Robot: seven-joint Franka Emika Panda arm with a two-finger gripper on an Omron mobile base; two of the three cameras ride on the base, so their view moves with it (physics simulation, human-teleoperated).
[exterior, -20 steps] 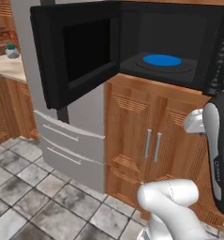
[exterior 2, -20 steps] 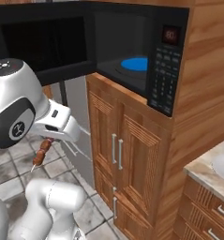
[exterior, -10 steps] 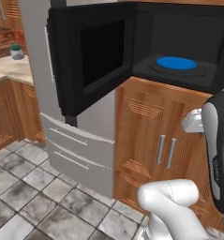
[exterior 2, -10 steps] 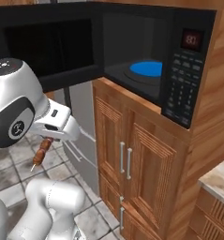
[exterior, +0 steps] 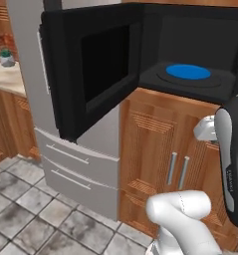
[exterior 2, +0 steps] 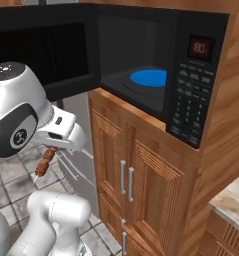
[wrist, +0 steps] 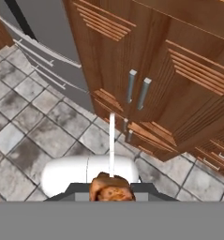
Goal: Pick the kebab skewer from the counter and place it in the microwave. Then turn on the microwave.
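Hand view has the jaws clamped on the kebab skewer [wrist: 111, 186], stick jutting forward.

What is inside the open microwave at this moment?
Inside the microwave, a blue round plate lies on the floor of the cavity, with nothing on it. The kebab skewer is outside, held in the gripper.

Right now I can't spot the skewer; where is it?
In the right base view, the skewer hangs from the shut jaws, low and left of the wooden cabinet under the microwave.
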